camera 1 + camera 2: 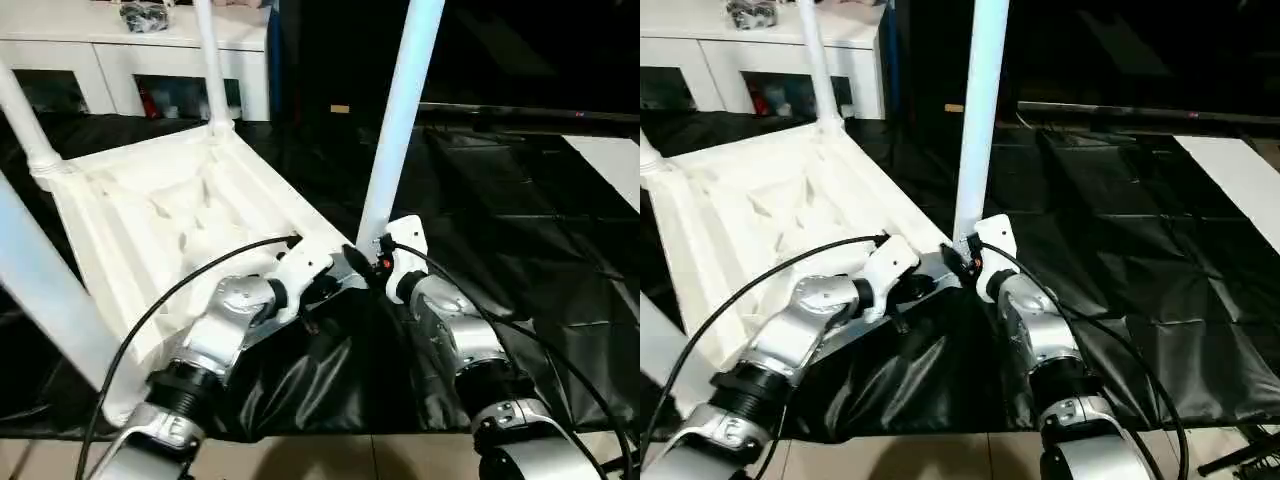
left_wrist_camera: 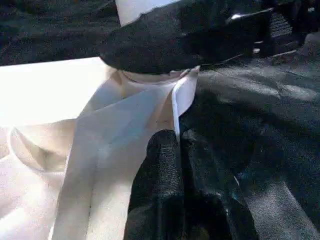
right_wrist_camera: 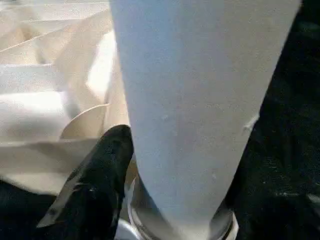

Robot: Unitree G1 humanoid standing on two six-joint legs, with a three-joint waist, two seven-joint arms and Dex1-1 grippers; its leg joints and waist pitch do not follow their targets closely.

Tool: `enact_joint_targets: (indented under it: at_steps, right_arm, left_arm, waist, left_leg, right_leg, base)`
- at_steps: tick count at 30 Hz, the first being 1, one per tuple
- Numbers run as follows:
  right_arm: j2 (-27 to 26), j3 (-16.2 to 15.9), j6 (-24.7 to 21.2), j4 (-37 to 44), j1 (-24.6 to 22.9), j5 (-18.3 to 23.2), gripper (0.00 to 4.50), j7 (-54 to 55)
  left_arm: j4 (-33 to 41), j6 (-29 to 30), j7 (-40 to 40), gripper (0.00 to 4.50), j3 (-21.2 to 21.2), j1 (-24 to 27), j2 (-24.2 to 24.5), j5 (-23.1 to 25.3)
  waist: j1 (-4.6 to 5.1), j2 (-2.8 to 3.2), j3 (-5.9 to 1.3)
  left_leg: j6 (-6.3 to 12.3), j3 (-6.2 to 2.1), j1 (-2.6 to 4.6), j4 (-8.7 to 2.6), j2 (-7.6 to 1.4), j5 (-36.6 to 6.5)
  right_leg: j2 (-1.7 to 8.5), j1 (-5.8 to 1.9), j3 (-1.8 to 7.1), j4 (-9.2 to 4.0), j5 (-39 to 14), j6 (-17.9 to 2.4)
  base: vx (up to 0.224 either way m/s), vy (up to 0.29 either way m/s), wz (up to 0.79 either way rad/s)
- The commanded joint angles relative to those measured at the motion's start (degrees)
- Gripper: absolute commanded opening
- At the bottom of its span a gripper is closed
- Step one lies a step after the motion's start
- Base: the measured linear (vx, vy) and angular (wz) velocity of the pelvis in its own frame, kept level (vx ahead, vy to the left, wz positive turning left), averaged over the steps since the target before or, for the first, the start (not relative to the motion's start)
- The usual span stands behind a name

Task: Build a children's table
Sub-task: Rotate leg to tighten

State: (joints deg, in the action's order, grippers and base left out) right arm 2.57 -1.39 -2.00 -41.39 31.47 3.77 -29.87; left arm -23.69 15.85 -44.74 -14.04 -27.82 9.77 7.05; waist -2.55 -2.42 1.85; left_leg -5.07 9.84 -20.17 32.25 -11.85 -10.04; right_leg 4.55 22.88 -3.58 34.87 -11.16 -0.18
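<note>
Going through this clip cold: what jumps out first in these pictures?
The white table top lying upside down on black sheeting, ribs upward, legs rising from its corners. Nearest, both grippers meet at the leg in the near corner socket: the right gripper straddles its base, while the left gripper, shut, pinches the top's rim.

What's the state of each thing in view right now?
table top: upside down on the black sheet, ribbed underside up.
near-corner leg: upright in its corner socket.
far leg: upright in its socket.
left-side leg: standing in its socket.
left gripper: shut on the table top's edge.
right gripper: at the base of the near-corner leg, one finger beside it.
</note>
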Motion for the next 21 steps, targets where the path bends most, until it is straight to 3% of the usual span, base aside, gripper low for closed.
enact_joint_targets:
  at_steps: [1,2,5,10,14,16,21]
  right_arm:
    - [-1.1,-6.1,-0.3,0.0,-1.0,-1.1,3.22,-6.3]
    - [0.2,-6.7,0.4,0.5,-1.4,-1.4,3.22,-8.2]
    - [3.7,-7.6,1.6,2.7,-2.5,-0.9,3.22,-14.4]
    - [8.8,-7.9,2.6,5.6,-3.7,0.9,3.22,-23.8]
    - [12.4,-9.1,1.7,8.8,-4.9,2.8,3.22,-32.6]
    - [14.0,-9.6,-1.0,10.9,-5.5,4.7,3.22,-37.0]
    - [16.0,-11.1,-2.5,13.1,-6.3,5.8,2.87,-42.2]
  left_arm:
    - [2.3,-4.0,-4.5,0.00,-2.4,0.2,-1.2,-3.7]
    - [2.6,-4.5,-5.7,0.00,-2.3,0.4,-0.2,-4.0]
    - [3.0,-6.1,-9.3,0.00,-1.9,0.8,2.2,-5.1]
    - [3.2,-8.1,-15.9,0.00,-1.4,1.0,5.7,-7.0]
    - [3.1,-9.2,-20.2,0.00,-1.3,1.1,8.3,-8.0]
    - [3.1,-9.5,-22.2,0.00,-1.3,1.1,9.5,-8.7]
    - [2.7,-9.9,-25.1,0.00,-1.0,1.1,11.0,-9.9]
  waist:
    - [-0.62,-0.33,-2.45]
    - [-0.76,-0.12,-2.44]
    - [-1.27,-0.26,-2.67]
    - [-1.76,0.29,-2.69]
    - [-2.06,0.21,-2.65]
    - [-2.36,0.23,-2.60]
    - [-2.73,0.20,-2.50]
  left_leg:
    - [1.71,-0.13,-0.26,-3.64,-1.12,-15.8]
    - [1.88,-0.02,-0.18,-3.63,-1.17,-15.1]
    - [2.49,0.14,-0.29,-3.42,-1.13,-12.8]
    - [3.03,0.18,-0.10,-3.39,-1.41,-11.2]
    - [3.45,0.30,0.15,-3.21,-1.36,-12.1]
    - [3.86,0.33,0.10,-3.26,-1.40,-12.2]
    - [2.89,0.31,0.04,-3.33,-1.55,-12.2]
  right_leg:
    - [3.29,-2.07,2.35,-5.33,-19.5,-8.0]
    - [3.25,-2.02,2.44,-5.23,-18.0,-8.6]
    - [3.15,-2.42,2.48,-4.70,-13.5,-9.5]
    - [2.95,-2.54,2.47,-3.95,-7.5,-12.0]
    - [2.87,-2.64,2.45,-3.95,-6.9,-12.7]
    - [2.97,-2.69,2.49,-3.96,-7.2,-12.8]
    - [3.12,-2.64,2.40,-3.96,-9.2,-12.6]
  base:
    - [0.000,0.000,0.00]
    - [0.000,0.000,0.00]
    - [0.000,0.000,0.00]
    - [0.000,0.000,0.00]
    - [0.000,0.000,0.00]
    - [0.000,0.000,0.00]
    - [0.000,0.000,0.00]
